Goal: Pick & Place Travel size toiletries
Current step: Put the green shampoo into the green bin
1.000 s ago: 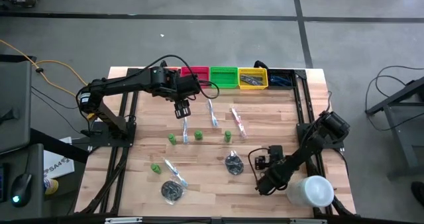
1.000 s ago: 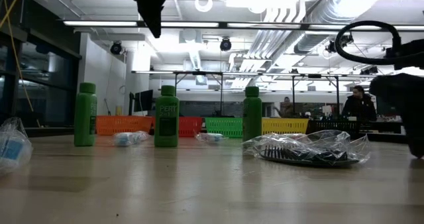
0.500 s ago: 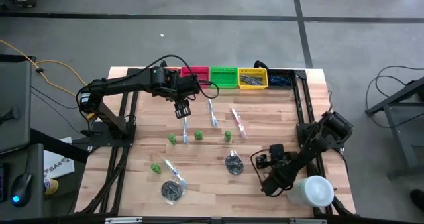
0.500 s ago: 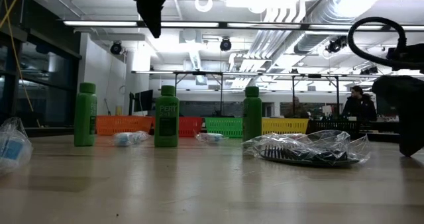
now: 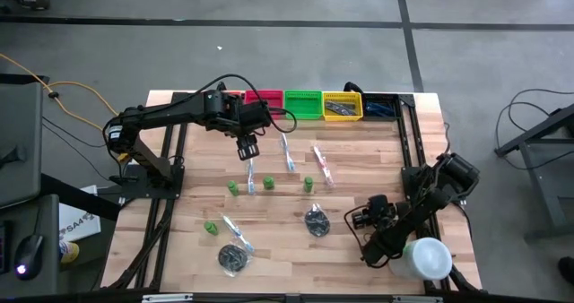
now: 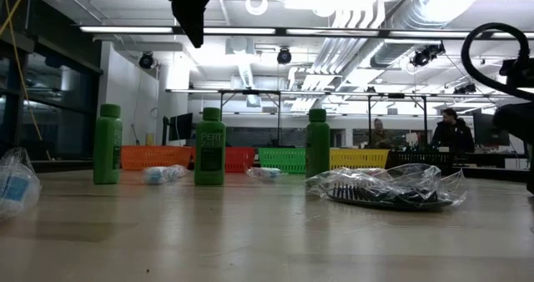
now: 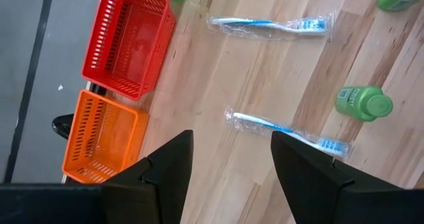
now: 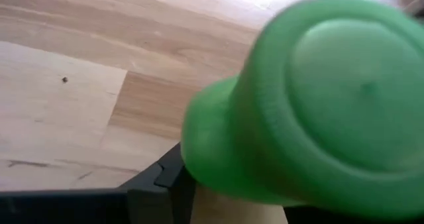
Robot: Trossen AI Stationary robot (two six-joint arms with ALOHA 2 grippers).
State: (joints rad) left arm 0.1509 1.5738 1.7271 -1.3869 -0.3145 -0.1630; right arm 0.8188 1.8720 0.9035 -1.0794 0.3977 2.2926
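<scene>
Three stubby green bottles (image 5: 269, 184) stand upright mid-table, a fourth (image 5: 211, 228) nearer the left. Clear-wrapped toothbrushes (image 5: 287, 151) lie flat among them. Two dark round bundles (image 5: 316, 220) in clear wrap lie toward the near edge. My left gripper (image 5: 246, 149) hangs open above the table near the far bins, a toothbrush (image 7: 285, 128) below it. My right gripper (image 5: 375, 254) is low at the near right beside the large white cylinder (image 5: 429, 258), shut on another green bottle (image 8: 318, 105), which the arm hides in the high view. My right gripper has the green bottle between its two fingers, one dark finger (image 8: 159, 184) lying against the bottle's side (image 8: 199, 144). The bottle hides the other finger. One round end of the bottle (image 8: 358, 85) faces the wrist camera. Whether the bottle rests on the table, I cannot tell.
A row of bins stands along the far edge: orange (image 7: 103, 144), red (image 5: 263, 98), green (image 5: 302, 104), yellow (image 5: 343, 106), black (image 5: 381, 106). The white cylinder stands close to my right gripper. Black frame rails (image 5: 408, 151) run down both sides of the table.
My right gripper has gone toward the table's right edge, closer to the white cylinder, and a little down; in the low view it has slid almost out at the right.
</scene>
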